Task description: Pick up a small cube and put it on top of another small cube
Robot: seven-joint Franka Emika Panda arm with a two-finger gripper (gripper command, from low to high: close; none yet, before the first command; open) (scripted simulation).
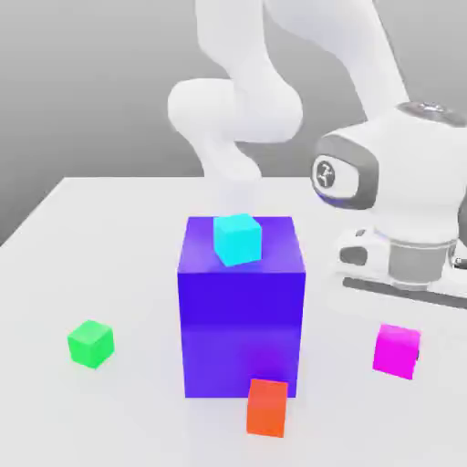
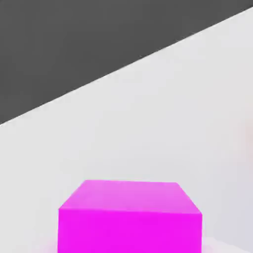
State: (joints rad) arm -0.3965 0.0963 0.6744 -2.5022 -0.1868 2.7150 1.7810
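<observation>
The small cube (image 1: 397, 351) is plain magenta-pink and lies at the exterior view's right, on or just above the white table (image 1: 109, 237). My gripper (image 1: 399, 315) comes straight down onto it from above, shut on it. The white hand (image 1: 401, 274) sits directly over the cube. In the hand view the small cube (image 2: 129, 217) looms very close, its top face and one side showing. A cyan cube (image 1: 237, 239) rests on top of the big blue-violet block (image 1: 242, 310) in the middle of the table.
A green cube (image 1: 90, 343) lies at the exterior view's left. An orange-red cube (image 1: 267, 407) stands just in front of the big block. The arm's white links (image 1: 246, 100) rise behind the block. Bare table surrounds the cubes.
</observation>
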